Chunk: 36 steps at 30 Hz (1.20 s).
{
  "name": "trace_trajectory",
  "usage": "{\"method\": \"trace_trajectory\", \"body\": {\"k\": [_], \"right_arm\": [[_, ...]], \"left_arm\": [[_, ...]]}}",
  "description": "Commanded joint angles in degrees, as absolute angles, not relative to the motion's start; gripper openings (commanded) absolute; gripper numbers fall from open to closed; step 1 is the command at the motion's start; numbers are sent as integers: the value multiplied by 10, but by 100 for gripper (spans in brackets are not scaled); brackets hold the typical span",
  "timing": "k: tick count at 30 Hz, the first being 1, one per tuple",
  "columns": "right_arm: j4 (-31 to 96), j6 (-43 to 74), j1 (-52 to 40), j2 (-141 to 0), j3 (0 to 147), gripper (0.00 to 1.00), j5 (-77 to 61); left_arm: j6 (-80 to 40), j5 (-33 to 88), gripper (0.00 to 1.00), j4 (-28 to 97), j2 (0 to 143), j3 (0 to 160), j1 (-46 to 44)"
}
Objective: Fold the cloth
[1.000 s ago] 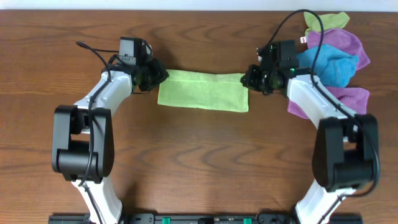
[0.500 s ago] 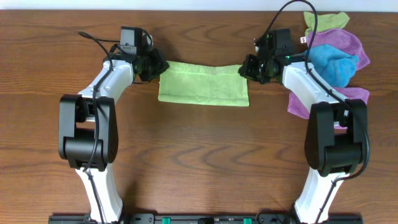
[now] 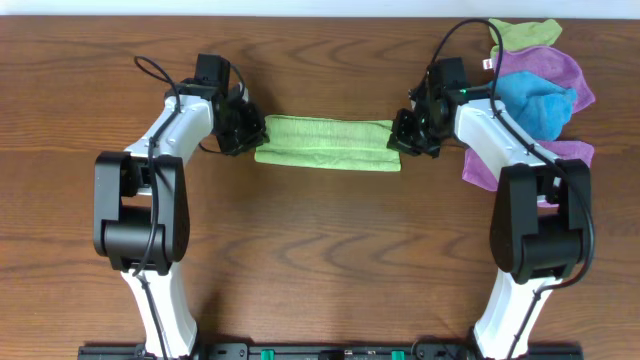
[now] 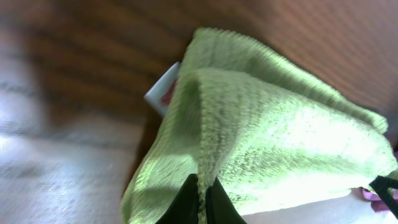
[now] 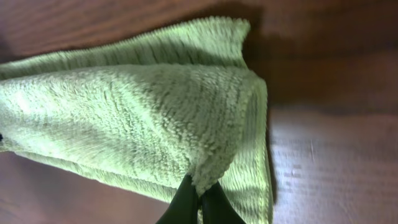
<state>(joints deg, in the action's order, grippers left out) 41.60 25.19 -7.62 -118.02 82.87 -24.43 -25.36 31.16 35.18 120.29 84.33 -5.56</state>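
both my arms reach out over the table and bend in toward each other, with the elbows out wide. my left end effector is squeezed tight on the left end of the cloth. my right end effector is squeezed tight on the right end. the cloth is a long thin strip, doubled over, and it runs between my two end effectors at the far middle of the table. up close, each pinched edge stands up in a little peak with more cloth under it. a small white tag pokes out by the left end. the table is dark brown wood. in the far right corner sits a heap: a purple cloth, a blue cloth and a pale green cloth.
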Motion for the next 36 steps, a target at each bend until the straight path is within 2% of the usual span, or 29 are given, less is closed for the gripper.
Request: {"method": "trace_trajectory", "body": {"k": [1,9,10,12,13,16,17,18,20,21,23,30,36], "right_arm": [[430,246,-70,-1180,836,2,-244],[442,246,-70,-1180,836,2,-241],[442,246,-70,-1180,836,13,-242],[441,246,-70,-1180,836,61,-241],[441,246,-69,-1180,836,76,-242],[445,246,-61,-1180,845,78,-242],[448,246,-57,-1180,853,77,-242],[453,246,-54,-1179,863,72,-242],[469,242,-49,-1178,892,31,-242],[479,232,-50,-1178,910,2,-241],[492,219,-57,-1178,936,1,-228],[490,211,-128,-1181,947,1,-81],[490,205,-147,-1200,947,2,-39]], "left_arm": [[-230,309,6,368,1208,862,-40],[-222,306,6,371,1208,863,-22],[-222,305,10,371,1208,863,-22],[-223,305,52,371,1208,863,-22],[-223,306,59,372,1208,864,-22],[-222,314,57,383,1206,875,-19],[-219,316,54,391,1206,886,-18],[-211,316,48,399,1205,897,-18],[-180,313,34,419,1202,931,-20],[-165,304,24,434,1201,952,-24],[-147,257,6,453,1201,980,-36],[-145,28,6,449,1208,987,-114],[-146,-6,6,430,1216,964,-145]]}}
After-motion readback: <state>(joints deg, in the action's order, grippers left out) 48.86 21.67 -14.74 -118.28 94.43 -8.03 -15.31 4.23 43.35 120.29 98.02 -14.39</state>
